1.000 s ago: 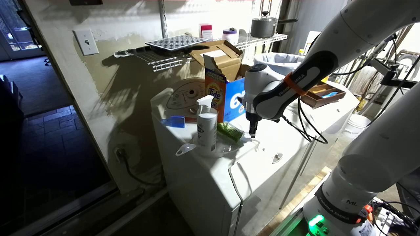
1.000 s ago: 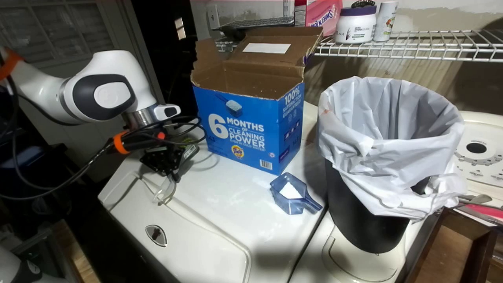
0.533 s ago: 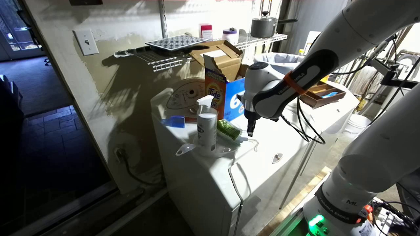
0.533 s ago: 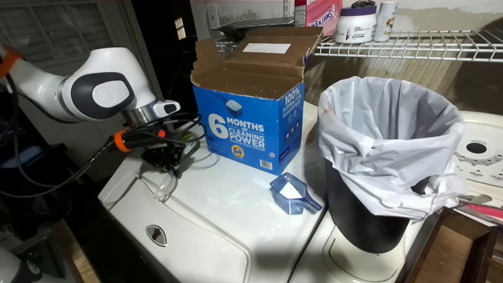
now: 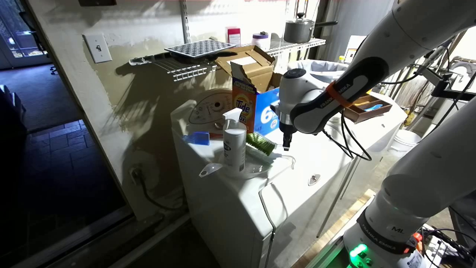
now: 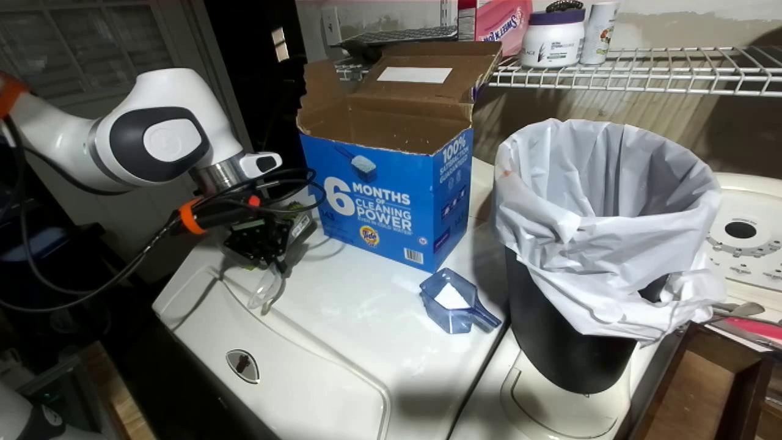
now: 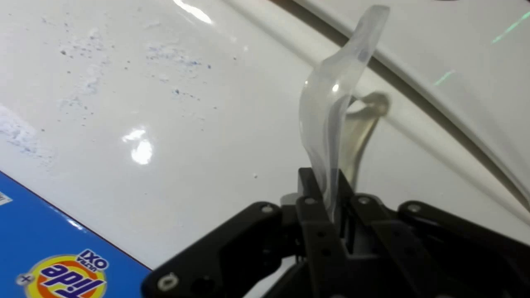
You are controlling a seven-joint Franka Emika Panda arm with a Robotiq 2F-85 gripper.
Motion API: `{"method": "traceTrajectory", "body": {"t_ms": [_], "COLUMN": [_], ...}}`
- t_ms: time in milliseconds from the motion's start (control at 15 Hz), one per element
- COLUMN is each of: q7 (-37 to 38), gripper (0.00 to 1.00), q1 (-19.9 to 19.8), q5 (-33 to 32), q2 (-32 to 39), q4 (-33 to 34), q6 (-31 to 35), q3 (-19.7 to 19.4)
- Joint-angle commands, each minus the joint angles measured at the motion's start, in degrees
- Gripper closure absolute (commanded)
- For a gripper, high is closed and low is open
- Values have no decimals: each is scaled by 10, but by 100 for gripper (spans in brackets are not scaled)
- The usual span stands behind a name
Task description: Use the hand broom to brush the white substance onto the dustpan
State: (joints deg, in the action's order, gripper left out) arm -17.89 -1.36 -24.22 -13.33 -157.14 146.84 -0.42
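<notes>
My gripper (image 7: 324, 178) is shut on the clear handle of the hand broom (image 7: 327, 107). The broom's green bristles (image 5: 261, 143) show beside the gripper (image 5: 286, 148) in an exterior view, just above a clear dustpan (image 5: 256, 169). In an exterior view the clear handle (image 6: 267, 288) sticks out below the gripper (image 6: 275, 264), and the bristles are mostly hidden. The dustpan lies on the white machine top, partly behind a white spray bottle (image 5: 234, 149). White substance (image 7: 18, 132) lies in patches with blue specks on the machine top, left in the wrist view. The bristles are outside the wrist view.
An open Tide box (image 6: 379, 195) stands behind the gripper. A blue scoop with white powder (image 6: 452, 299) and a lined trash bin (image 6: 599, 244) are beyond it. A blue object (image 5: 200, 138) lies at the back. A wire shelf (image 5: 189, 72) hangs above.
My gripper has risen slightly with the broom still in it. The bristles sit a little higher over the dustpan, and the handle has shifted slightly. The other objects have not moved.
</notes>
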Motion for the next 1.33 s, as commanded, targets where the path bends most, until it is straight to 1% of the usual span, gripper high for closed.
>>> {"method": "traceTrajectory", "body": {"t_ms": [0, 200, 333, 467, 800, 1000, 1267], "q7": [68, 104, 113, 110, 88, 70, 34], "gripper": [97, 97, 97, 97, 97, 97, 97], "q1": [-38, -44, -37, -29, -10, -3, 6], "q5": [-110, -175, -191, -193, -160, -135, -73], "q2": [-9, 1, 9, 22, 46, 43, 41], "q4": [0, 0, -1, 0, 2, 1, 0], "q6": [-13, -22, -27, -31, -36, -28, -18], "q3": [19, 20, 17, 16, 12, 7, 3]}}
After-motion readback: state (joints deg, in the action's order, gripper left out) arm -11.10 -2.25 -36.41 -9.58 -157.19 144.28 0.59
